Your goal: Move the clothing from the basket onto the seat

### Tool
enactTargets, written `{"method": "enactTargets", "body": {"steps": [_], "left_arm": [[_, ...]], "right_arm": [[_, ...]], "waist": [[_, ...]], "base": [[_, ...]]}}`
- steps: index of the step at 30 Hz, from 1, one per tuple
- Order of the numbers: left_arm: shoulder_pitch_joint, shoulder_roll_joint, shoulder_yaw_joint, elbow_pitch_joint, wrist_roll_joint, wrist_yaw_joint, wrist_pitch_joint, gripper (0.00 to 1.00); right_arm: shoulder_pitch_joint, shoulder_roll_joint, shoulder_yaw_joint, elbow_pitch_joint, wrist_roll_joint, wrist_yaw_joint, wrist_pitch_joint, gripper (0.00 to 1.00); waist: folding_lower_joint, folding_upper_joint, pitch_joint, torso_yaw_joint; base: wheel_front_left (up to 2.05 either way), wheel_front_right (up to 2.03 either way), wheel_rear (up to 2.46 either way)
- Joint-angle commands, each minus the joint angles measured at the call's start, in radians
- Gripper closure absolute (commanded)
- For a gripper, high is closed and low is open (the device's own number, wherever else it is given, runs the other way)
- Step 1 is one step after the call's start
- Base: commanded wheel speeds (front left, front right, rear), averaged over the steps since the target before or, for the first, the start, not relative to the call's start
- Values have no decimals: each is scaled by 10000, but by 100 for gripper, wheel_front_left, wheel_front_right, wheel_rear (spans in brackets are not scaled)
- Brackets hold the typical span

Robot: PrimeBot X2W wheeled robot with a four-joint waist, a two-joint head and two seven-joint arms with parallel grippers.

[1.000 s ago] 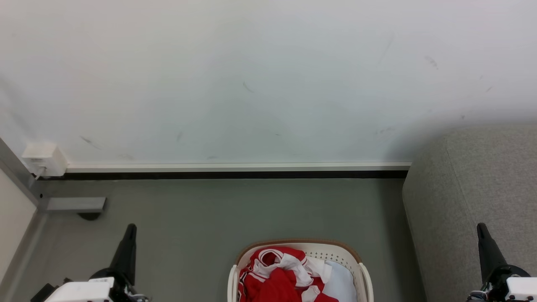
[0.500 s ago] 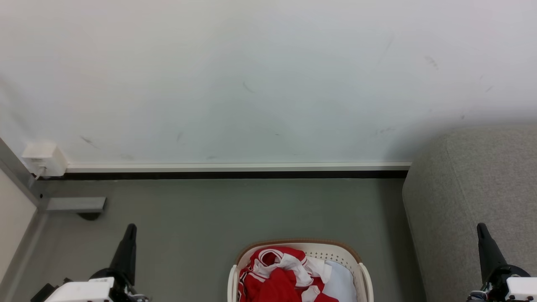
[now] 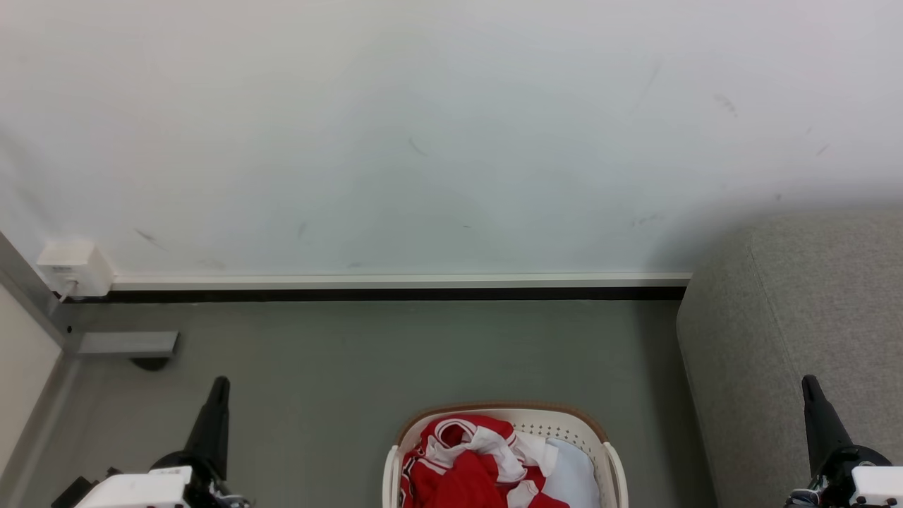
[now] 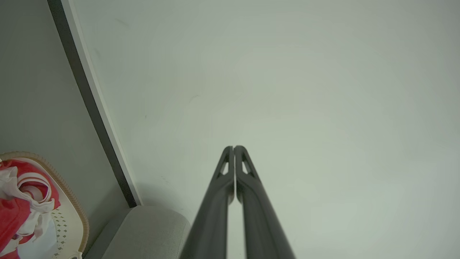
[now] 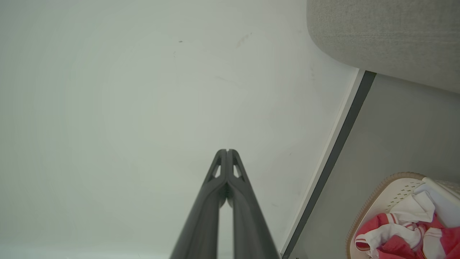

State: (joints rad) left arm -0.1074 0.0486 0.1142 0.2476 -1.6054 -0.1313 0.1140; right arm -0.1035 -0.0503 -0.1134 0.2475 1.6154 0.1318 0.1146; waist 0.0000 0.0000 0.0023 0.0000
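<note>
No change: left tool [image 3: 220,385], right tool [image 3: 809,384] closed, clothing [image 3: 462,469] in basket [image 3: 557,426]

The setting is reading as a plain room furnished like a home: a grey upholstered seat [image 3: 811,317] is standing against a scuffed white wall [image 3: 423,141] with a skirting strip [image 3: 395,281], and a laundry basket [image 3: 550,425] holding clothing [image 3: 465,473] is sitting on the grey floor [image 3: 388,353].

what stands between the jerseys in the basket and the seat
Nothing visible. Only bare floor separates the basket from the seat on its right, and the jerseys lie uncovered on top.
</note>
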Motion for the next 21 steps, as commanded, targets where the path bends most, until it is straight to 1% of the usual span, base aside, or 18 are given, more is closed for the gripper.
{"method": "enactTargets", "body": {"steps": [1, 8, 9, 12, 21], "left_arm": [[-81, 28, 14, -28, -138, -10, 36, 100], [-81, 28, 14, -28, -138, -10, 36, 100], [23, -9, -4, 46, 8, -2, -13, 0], [147, -51, -28, 167, 14, 0, -35, 0], [184, -39, -478, 114, 137, 1, -501, 0]], "right_arm": [[-157, -6, -26, -29, -60, -23, 16, 100], [-157, -6, -26, -29, -60, -23, 15, 100], [31, 4, 12, 39, 2, 0, -8, 0], [142, 42, 35, 171, -7, 0, -36, 0], [278, 30, 346, 42, -369, -2, -501, 0]], "waist": [[0, 0, 0, 0], [0, 0, 0, 0], [0, 0, 0, 0], [0, 0, 1, 0], [0, 0, -4, -18]], "base": [[0, 0, 0], [0, 0, 0], [0, 0, 0], [0, 0, 0], [0, 0, 0]]}}
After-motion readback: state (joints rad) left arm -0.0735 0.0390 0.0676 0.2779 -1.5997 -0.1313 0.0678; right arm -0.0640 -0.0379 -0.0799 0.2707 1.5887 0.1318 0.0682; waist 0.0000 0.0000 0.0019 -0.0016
